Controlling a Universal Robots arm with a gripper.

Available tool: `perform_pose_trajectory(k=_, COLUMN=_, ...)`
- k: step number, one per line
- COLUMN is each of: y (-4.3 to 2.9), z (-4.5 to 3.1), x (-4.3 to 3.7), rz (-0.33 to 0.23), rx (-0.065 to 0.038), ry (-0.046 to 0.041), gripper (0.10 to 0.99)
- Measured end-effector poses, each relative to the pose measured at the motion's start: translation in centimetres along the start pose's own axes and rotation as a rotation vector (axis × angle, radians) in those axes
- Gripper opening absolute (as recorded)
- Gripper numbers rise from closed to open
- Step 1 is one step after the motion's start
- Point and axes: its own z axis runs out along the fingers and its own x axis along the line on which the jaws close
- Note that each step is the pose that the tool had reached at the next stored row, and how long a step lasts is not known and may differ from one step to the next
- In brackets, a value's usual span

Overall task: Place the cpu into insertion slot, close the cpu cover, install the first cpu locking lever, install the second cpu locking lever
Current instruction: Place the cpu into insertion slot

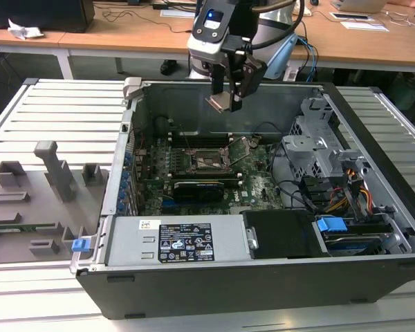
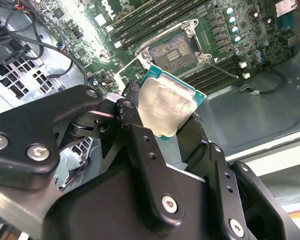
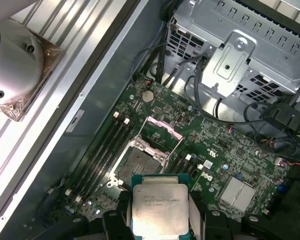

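- Where is the cpu (image 2: 167, 105)?
- Pinched by its edges between the jaws, above the open case (image 1: 263, 283), near the insertion slot (image 2: 176, 51). The cpu cover (image 3: 160, 132) stands raised, leaving it free.

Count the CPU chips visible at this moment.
1. The cpu is held between the fingers above the open computer case. The insertion slot on the board beneath holds no chip. Others may be hidden elsewhere in the case.
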Motion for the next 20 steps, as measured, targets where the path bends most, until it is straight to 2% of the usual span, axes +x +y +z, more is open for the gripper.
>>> perform_pose_trajectory(k=8, y=-0.01, z=0.07, x=0.00, rz=0.044, rx=-0.001, ry=-0.0045, gripper=0.541)
perform_pose_trajectory(k=20, y=-0.02, z=0.24, x=0.00, rz=0.081, rx=-0.001, ry=-0.0080, gripper=0.541)
